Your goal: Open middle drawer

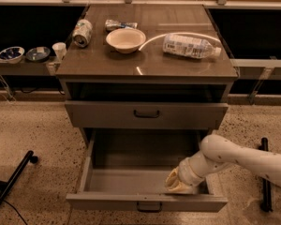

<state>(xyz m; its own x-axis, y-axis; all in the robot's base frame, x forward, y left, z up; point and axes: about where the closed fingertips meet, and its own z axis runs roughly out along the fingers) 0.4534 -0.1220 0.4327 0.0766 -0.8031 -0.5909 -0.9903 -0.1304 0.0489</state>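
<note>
The middle drawer [146, 202] is a grey metal drawer with a low front panel and a small dark loop handle [149, 206]. It stands pulled well out of the cabinet, and its grey box interior [131, 179] is in view. My gripper [180, 184] is down inside the drawer at its front right corner, right behind the front panel. My white arm [239, 158] reaches in from the right.
Above it is a shut grey drawer [146, 115] with a dark recess over it. The cabinet top [150, 60] holds a can [82, 33], a bowl [125, 40], a plastic bottle [189, 46] and a wrapper [119, 25]. A low shelf at the left holds bowls [11, 54] and a cup [59, 49]. Black legs [11, 184] stand on the floor at the left.
</note>
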